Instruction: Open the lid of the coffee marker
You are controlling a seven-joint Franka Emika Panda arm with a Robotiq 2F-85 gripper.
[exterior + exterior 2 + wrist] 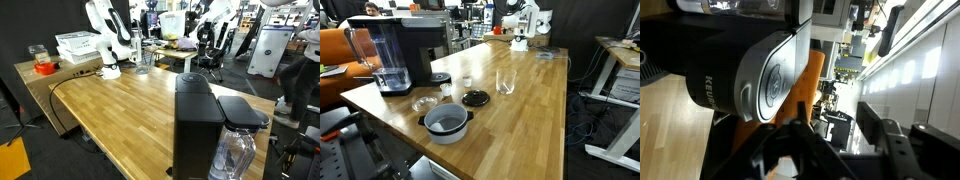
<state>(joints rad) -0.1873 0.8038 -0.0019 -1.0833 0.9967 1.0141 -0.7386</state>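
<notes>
The black coffee maker (198,120) stands at one end of the wooden table, with a clear water tank at its side, and shows in both exterior views (415,45). Its lid looks closed. In the wrist view the picture is turned sideways. The coffee maker (740,70) fills the upper left there, with its rounded silver-grey lid (775,85) facing me. My gripper (835,125) is open and empty, its two dark fingers apart, just short of the lid and not touching it. In the exterior views I see a white arm (105,40) at the far end of the table (523,25), and in the first also my own arm beyond the coffee maker.
Near the coffee maker stand a grey pot (447,122), a black disc (475,97), a drinking glass (505,82), a small cup (467,83) and a glass dish (423,103). A coil of pale blue cable (78,45) sits at the far end. An orange sofa (340,50) is behind the machine.
</notes>
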